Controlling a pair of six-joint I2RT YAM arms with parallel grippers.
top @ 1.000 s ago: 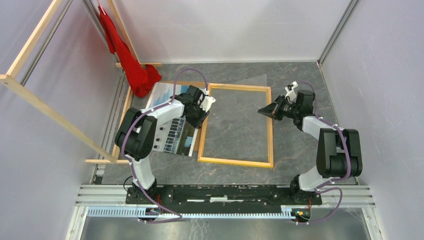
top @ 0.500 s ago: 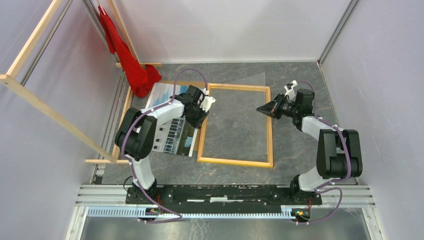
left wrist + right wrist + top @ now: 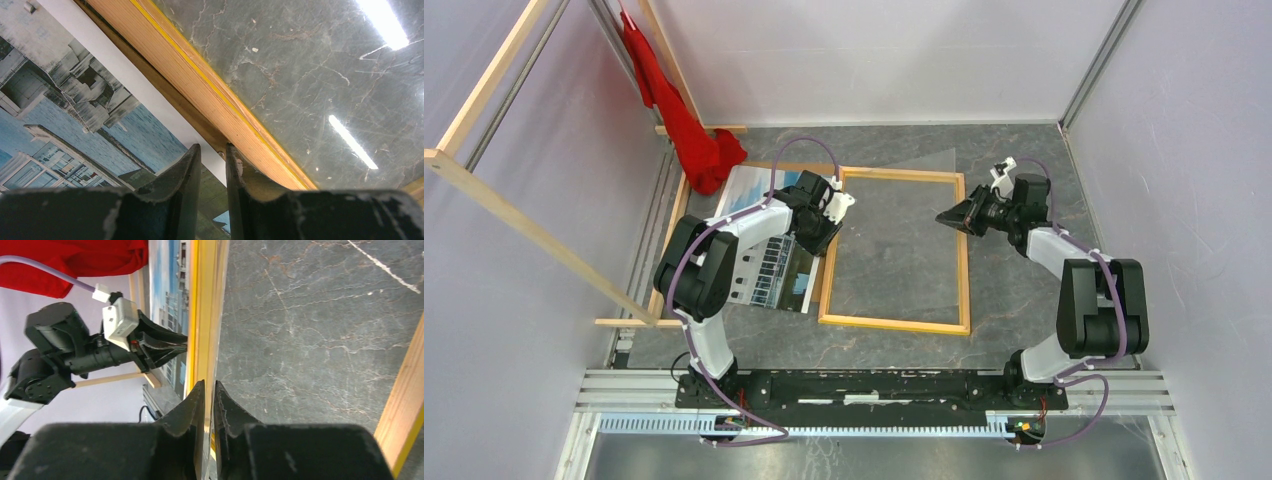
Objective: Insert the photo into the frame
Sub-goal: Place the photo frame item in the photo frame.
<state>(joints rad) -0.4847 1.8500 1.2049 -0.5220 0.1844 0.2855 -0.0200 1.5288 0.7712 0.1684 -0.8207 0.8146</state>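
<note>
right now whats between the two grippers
In the top external view, the left gripper and right gripper face each other across the frame; inside it only grey tabletop shows under a faint clear sheet.

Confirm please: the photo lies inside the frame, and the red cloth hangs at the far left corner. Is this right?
Not quite. The photo lies outside the frame, to the left of its left rail, as the top external view shows. The frame surrounds only bare table. The red cloth does hang at the far left corner.

text: none legible | labels: none | numbers: none | signs: none
</note>
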